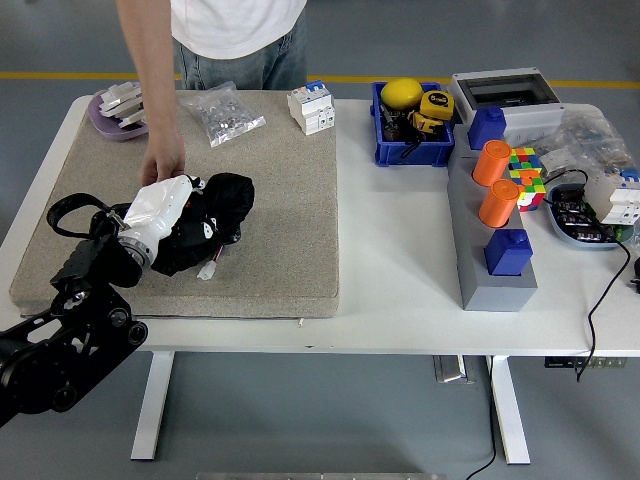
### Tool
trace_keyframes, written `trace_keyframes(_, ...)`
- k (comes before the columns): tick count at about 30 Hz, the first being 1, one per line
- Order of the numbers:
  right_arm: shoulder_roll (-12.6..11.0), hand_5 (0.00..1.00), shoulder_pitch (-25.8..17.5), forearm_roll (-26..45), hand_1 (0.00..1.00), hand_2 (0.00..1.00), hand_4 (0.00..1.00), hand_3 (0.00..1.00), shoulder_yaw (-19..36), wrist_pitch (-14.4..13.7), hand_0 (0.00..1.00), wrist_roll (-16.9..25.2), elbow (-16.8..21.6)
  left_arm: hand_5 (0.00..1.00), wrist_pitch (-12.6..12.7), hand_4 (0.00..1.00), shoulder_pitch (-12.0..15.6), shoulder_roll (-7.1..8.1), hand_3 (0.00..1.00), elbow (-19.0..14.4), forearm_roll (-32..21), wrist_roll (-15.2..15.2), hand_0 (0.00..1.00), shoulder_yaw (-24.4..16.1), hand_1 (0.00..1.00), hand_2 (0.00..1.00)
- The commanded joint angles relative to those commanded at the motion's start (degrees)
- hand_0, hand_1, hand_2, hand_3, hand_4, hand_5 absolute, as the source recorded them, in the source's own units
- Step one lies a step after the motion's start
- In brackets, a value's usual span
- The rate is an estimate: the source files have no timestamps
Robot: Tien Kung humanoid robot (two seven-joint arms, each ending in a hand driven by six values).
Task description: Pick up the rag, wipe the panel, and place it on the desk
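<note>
left hand point(165, 205) — clutching black rag point(215, 210) on panel point(205, 262) | blue bin point(410, 152) — yellow tools

The scene is lit evenly and brightly from above, and no hard glare is seen on the white table point(400, 290). Only soft, short shadows are cast under the objects right of the left hand point(165, 215). The black rag point(215, 205) under that hand is rendered so dark that its folds are barely separated. Focus is kept sharp throughout; slight blur is noted on the arm below the hand.
</note>
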Motion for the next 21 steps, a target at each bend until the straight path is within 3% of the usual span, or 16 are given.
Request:
trace_keyframes(10, 0.02, 0.998, 0.05, 0.27, 0.734, 0.756, 0.998, 0.775, -0.38, 0.06, 0.891, -0.01, 0.09, 0.002, 0.33, 0.441, -0.72, -2.29, 0.537, 0.68, -0.14, 0.05, 0.239, 0.36, 0.191, 0.565)
trace_keyframes(21, 0.17, 0.998, -0.12, 0.96, 0.733, 0.756, 0.998, 0.775, -0.95, 0.13, 0.892, -0.06, -0.16, 0.002, 0.18, 0.452, 1.06, -1.33, 0.539, 1.09, 0.93, 0.05, 0.239, -3.7, 0.191, 0.564)
